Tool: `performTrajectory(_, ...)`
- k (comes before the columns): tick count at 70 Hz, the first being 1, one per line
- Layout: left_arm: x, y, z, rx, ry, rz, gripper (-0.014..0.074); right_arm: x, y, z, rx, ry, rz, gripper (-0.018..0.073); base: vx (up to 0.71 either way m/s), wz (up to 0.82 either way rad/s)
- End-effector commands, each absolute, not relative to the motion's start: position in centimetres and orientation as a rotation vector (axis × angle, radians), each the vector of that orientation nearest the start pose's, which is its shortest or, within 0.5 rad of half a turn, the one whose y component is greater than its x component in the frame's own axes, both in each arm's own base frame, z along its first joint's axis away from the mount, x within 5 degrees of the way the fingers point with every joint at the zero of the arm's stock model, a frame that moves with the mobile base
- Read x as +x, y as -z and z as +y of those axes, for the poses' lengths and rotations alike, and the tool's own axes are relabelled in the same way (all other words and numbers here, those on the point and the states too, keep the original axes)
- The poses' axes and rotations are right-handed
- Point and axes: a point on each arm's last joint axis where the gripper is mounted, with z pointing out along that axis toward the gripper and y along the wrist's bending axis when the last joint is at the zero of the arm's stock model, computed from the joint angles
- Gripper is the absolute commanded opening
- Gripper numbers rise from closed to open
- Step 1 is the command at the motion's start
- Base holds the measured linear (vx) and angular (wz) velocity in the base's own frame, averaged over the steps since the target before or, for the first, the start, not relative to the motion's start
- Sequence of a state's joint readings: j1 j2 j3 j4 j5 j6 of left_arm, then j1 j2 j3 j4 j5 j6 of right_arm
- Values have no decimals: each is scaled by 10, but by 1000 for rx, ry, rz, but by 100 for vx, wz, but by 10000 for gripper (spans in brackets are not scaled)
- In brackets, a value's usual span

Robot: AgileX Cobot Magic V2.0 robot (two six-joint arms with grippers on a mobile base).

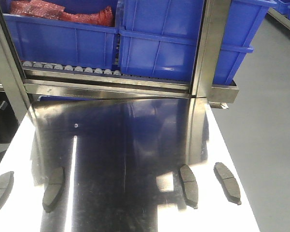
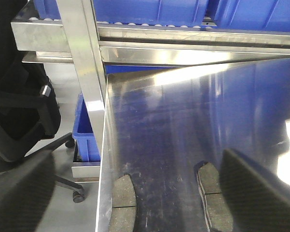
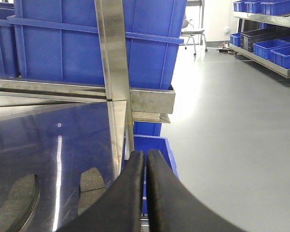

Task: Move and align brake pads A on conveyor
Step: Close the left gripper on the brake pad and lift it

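Note:
Four dark-grey brake pads lie on the shiny steel tabletop [image 1: 130, 145], near its front edge: one at the far left [image 1: 0, 191], one beside it [image 1: 53, 188], and two on the right [image 1: 188, 185] [image 1: 227, 182]. The conveyor is in view. My left gripper [image 2: 135, 193] is open, its blurred fingers [image 2: 260, 193] wide apart above the two left pads [image 2: 123, 200] [image 2: 214, 198]. Nothing is held in it. My right gripper [image 3: 145, 162] is shut on nothing and hangs over the table's right edge, just right of a pad [image 3: 90, 186]. Another pad [image 3: 17, 203] lies further left.
A roller rack [image 1: 72, 67] with blue bins [image 1: 62, 41] stands behind the table, framed by steel posts [image 1: 210, 48]. A black office chair [image 2: 19, 116] stands left of the table. A blue bin [image 3: 152, 147] sits below the right edge, with grey floor [image 1: 270, 121] beyond.

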State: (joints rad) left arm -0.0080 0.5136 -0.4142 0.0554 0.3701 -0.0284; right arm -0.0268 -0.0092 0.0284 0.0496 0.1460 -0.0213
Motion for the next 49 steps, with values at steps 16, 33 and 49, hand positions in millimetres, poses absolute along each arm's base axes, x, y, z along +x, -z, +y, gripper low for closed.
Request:
performTrajectory(16,135,-291,0,-6,-7,2034,658,56,-197,-2,38,8,1566,-1,0,0)
performTrajectory(33,197,-295,8,-101,-109,2373,608,56,-197,-2,38,8,1566,-1,0,0)
performTrajectory(49,247,-272,13,-104,-211,2592,603,56,-197,-2,38,8,1566,-1,0,0)
